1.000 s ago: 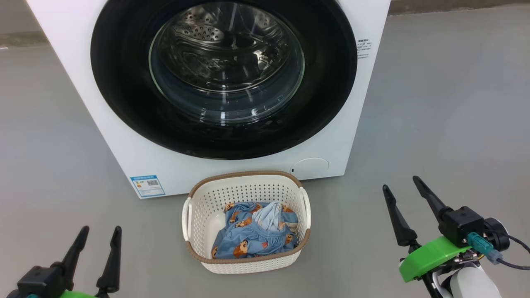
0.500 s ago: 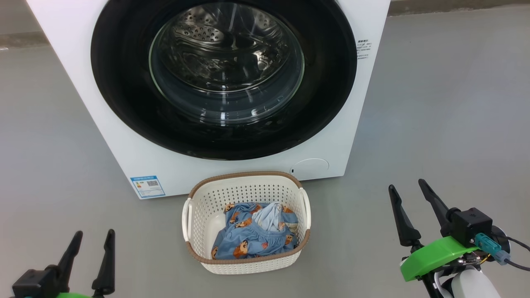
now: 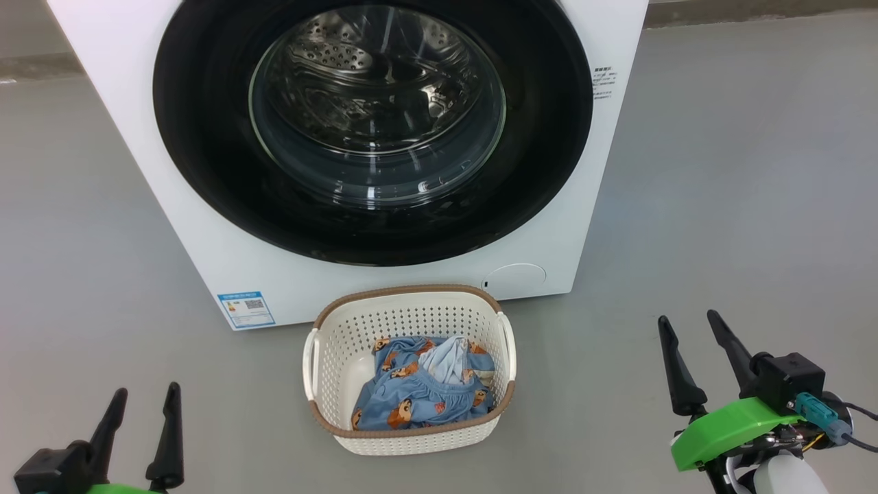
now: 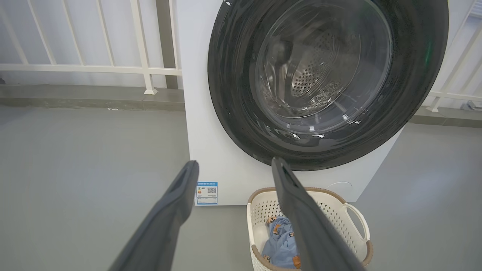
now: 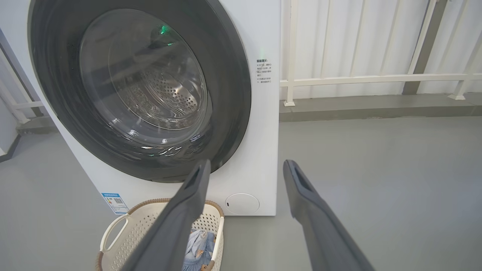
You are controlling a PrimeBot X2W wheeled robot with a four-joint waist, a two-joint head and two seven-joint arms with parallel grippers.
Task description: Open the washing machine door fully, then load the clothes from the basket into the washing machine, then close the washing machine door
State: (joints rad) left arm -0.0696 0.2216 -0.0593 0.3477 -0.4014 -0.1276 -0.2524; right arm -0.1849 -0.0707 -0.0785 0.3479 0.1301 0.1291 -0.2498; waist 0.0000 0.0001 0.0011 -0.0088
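Maybe balcony laundry: railing (image 4: 75,69), washing machine (image 3: 309,288)

White washing machine (image 3: 206,264), black door (image 3: 199,137), cream basket (image 3: 411,317) — blue bear-print clothes (image 3: 411,401)

Grey floor (image 3: 720,171) w/ washer (image 3: 384,280), basket (image 3: 411,442)

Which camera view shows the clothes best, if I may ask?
The head view looks into the basket, showing the clothes unobstructed. In the left wrist view a finger of the left hand hides part; in the right wrist view a finger of the right hand hides much.
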